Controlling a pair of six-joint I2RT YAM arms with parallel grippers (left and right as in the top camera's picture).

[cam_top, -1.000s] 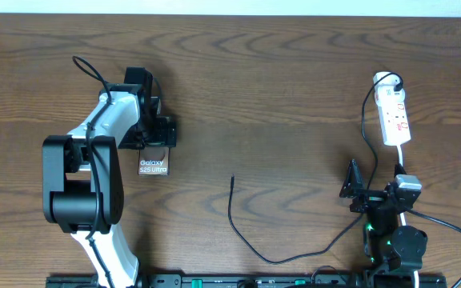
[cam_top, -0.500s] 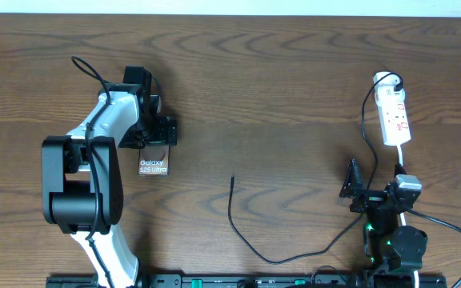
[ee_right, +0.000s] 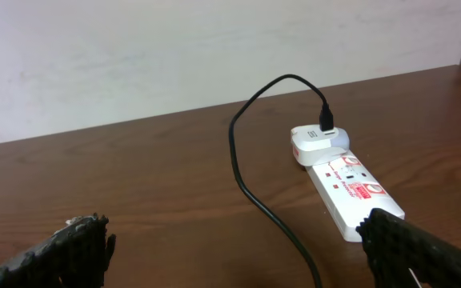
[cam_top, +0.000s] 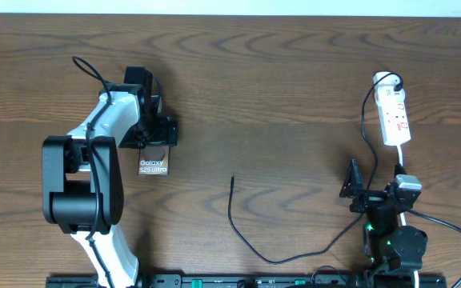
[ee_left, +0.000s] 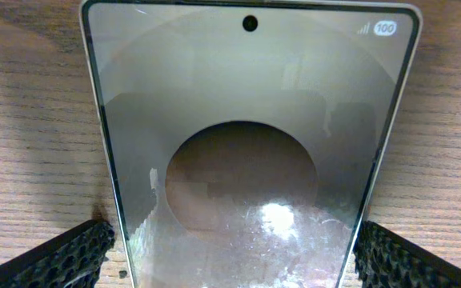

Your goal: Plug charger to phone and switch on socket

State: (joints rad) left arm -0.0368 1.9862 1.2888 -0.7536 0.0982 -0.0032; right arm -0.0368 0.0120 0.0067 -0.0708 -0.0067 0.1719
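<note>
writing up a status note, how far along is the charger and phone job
Done: the charger's white plug sits in the socket. In hand: the left fingers stand open on either side of the phone, not gripping; the right fingers are open and empty. Left: the cable tip lies loose on the table, apart from the phone, so plugging in remains. Switch position is too small to tell.

White socket (ee_right: 349, 189) with red markings
</note>
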